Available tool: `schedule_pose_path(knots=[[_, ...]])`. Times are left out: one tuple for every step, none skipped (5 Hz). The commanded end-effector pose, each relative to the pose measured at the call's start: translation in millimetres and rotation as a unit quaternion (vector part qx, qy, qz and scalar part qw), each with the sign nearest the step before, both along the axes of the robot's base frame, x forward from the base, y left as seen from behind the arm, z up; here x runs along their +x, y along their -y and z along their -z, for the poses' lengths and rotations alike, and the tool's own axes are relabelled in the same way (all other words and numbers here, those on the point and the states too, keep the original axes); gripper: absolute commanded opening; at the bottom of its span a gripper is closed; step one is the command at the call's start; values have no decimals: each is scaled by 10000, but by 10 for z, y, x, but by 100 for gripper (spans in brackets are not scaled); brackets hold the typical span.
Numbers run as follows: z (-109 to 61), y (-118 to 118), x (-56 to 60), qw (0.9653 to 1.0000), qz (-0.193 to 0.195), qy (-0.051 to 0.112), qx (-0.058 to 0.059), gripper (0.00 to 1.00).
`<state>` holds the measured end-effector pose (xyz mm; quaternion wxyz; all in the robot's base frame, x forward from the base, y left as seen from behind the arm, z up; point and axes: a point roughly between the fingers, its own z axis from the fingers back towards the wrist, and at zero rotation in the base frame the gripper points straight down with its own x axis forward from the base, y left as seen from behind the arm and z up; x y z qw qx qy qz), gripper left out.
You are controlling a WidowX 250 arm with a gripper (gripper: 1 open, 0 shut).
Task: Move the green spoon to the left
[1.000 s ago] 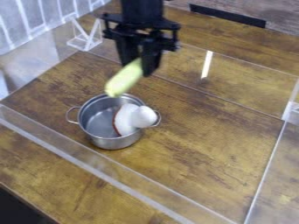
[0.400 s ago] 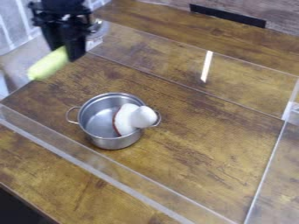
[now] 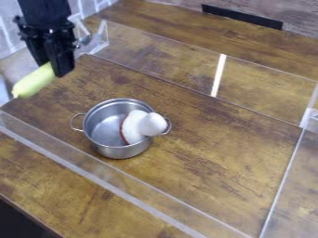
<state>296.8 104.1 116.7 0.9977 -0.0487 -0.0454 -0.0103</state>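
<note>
The green spoon hangs tilted in the air at the far left, only its thick yellow-green handle showing; its silver bowl is hidden between the fingers. My black gripper is shut on the spoon's upper end, above the left part of the wooden table and to the upper left of the pot.
A small steel pot with a white object inside stands left of the table's middle. Clear acrylic walls run around the table, one low along the front left. A white stand sits at the back left corner.
The gripper has carried the spoon from above the pot far to the left, then slightly down and further left over the last moment. The pot has not moved.
</note>
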Motion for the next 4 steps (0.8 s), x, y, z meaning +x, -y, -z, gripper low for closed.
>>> schedule_pose_path(knots=[[-244, 139, 55, 9988, 104, 460, 130, 0], [-155, -16, 58, 9990, -85, 380, 205, 0], [27, -140, 75, 9990, -192, 296, 274, 0], [209, -218, 95, 9988, -288, 235, 311, 0]])
